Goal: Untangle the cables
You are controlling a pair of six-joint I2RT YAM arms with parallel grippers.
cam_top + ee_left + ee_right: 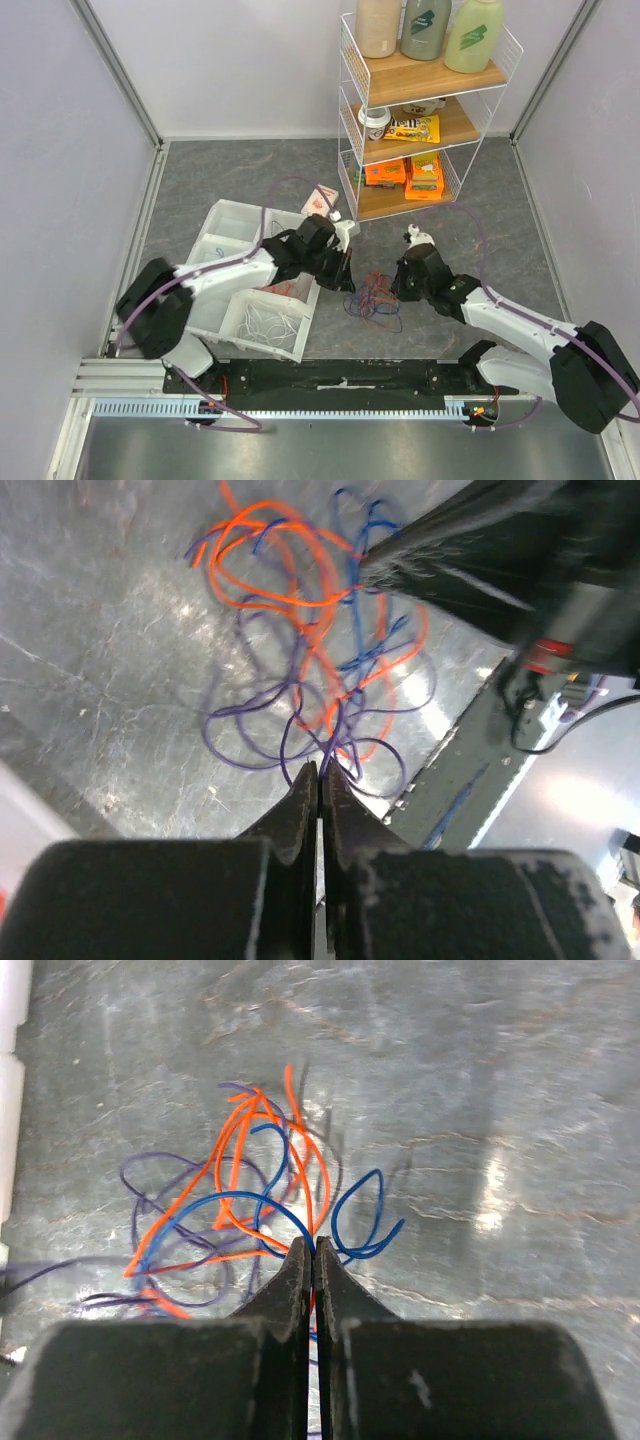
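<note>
Overhead view from behind, facing down, wrist views close-up — all share the cables [373,300]

Top view: the cables [375,300], mid-worktop toward the near edge, are too small to tell strand from strand, and the white wires [265,325] in the tray [308,325] by the near left corner are too fine to count. Right wrist view: blue and orange strands vanish into the closed seam of the right gripper [313,1248], and a dark strand runs off the left edge. Left wrist view: a purple strand disappears between the pressed fingers of the left gripper [319,772]; the right gripper is a dark blur, cut off at top and right.
</note>
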